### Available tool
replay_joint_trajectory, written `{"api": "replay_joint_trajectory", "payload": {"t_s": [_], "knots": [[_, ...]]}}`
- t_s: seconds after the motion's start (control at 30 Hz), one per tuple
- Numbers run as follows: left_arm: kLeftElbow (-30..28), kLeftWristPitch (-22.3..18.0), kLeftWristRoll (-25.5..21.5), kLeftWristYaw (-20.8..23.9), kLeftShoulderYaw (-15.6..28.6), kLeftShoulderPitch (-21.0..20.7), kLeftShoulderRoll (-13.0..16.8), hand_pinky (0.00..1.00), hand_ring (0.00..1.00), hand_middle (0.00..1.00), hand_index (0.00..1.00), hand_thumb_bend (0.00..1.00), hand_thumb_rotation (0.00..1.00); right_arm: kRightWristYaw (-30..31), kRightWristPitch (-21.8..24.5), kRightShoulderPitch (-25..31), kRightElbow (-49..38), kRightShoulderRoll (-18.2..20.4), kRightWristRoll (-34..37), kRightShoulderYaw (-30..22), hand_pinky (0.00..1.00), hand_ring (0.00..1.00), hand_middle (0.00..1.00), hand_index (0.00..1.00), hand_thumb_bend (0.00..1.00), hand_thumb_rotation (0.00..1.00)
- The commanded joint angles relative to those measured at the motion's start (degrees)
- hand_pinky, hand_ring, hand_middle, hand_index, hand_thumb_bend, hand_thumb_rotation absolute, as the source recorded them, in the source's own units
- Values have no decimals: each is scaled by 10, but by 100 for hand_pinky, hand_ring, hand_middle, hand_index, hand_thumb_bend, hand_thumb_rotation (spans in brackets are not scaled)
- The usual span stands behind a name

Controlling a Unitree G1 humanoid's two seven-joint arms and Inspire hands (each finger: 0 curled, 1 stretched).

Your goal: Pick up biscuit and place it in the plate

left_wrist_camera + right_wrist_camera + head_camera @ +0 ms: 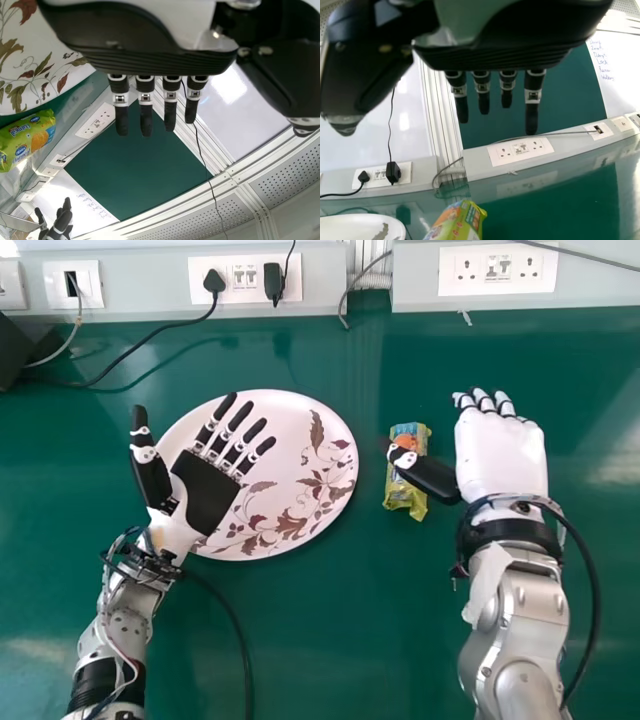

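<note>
The yellow-green biscuit packet (406,468) lies on the green table, right of the white leaf-patterned plate (290,520). My right hand (500,455) is just right of the packet, palm down and open, its thumb reaching over the packet's side. My left hand (207,490) is palm up over the plate's left part, fingers straight and spread. In the left wrist view the left hand (145,107) has straight fingers, with the packet (30,137) and plate (35,75) beyond. In the right wrist view the right hand (485,97) is open near the packet (457,222) and plate (360,227).
Sockets with plugs (240,278) and another socket panel (497,270) line the wall at the table's back edge. A black cable (150,337) runs over the back left of the table (330,640). A dark object (12,352) stands at the far left.
</note>
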Motion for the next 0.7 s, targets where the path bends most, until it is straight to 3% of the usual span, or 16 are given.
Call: {"api": "replay_joint_trajectory", "payload": {"t_s": [0.0,0.67], "knots": [[7,-2,-1,-3,0,-2,-3,76,83,89,93,100,59,1,3,-8,13,0,-5,2,70,90,99,91,100,52],[9,-1,2,-2,-2,-8,-2,74,81,88,93,100,59,25,26,-54,79,-8,-18,4,70,91,99,91,100,52]]}}
